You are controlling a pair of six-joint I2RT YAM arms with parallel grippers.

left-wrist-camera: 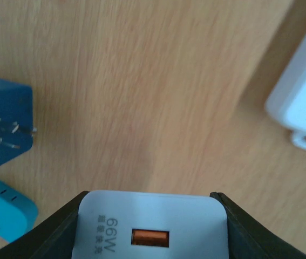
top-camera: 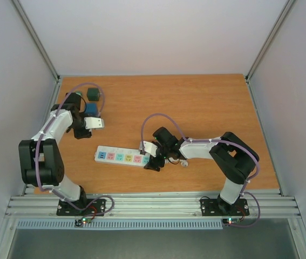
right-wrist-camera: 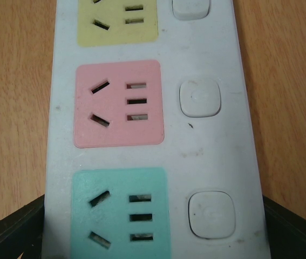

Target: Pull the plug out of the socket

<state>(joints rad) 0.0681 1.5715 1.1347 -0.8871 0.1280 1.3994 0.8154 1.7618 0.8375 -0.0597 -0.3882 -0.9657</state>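
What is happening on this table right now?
The left gripper holds a white charger, away from the power strip. The right gripper clamps the strip's end across its width. The outlets in view are empty, so the plug looks already pulled out. A dark blue adapter lies near the charger.

A wood-grain tabletop [top-camera: 206, 102] in warm orange-brown fills the booth. It is closed in at the back and on both sides by plain pale walls [top-camera: 142, 32] set between slim metal corner posts [top-camera: 36, 38]. Ribbed aluminium rails [top-camera: 158, 205] run along its near edge with a dull grey surface [top-camera: 153, 245] beyond them, all under soft, even light.
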